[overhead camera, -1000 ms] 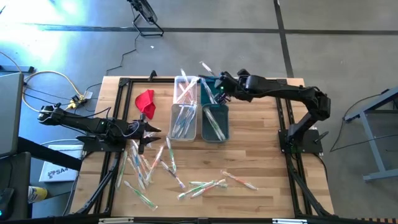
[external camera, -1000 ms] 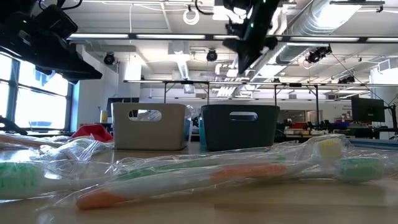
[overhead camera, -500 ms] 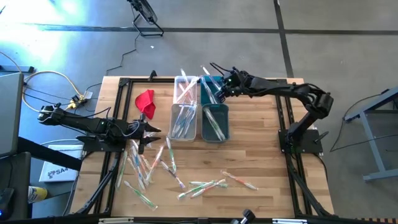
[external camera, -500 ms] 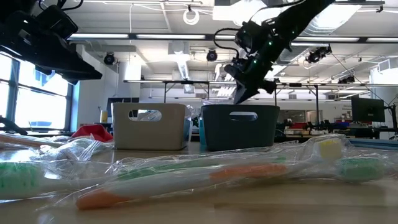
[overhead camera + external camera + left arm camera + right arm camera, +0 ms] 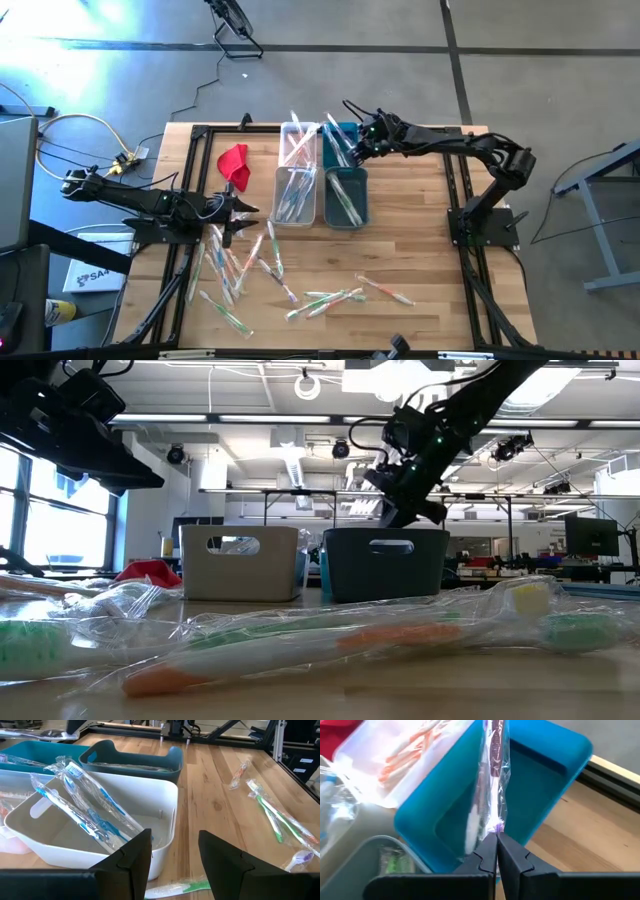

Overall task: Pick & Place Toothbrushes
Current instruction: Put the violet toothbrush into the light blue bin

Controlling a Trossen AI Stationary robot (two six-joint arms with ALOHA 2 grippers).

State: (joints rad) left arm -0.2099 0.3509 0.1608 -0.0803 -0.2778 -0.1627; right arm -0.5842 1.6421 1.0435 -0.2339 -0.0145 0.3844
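Right wrist view: blue bin [image 5: 555, 775] receives a wrapped purple toothbrush [image 5: 496, 750].

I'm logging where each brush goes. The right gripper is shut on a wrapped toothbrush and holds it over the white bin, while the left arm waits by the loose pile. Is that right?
Not quite. The right gripper is shut on a wrapped toothbrush, but it holds it over the bright blue bin, not the white one, as the right wrist view shows. The left arm's gripper does wait by the loose pile.
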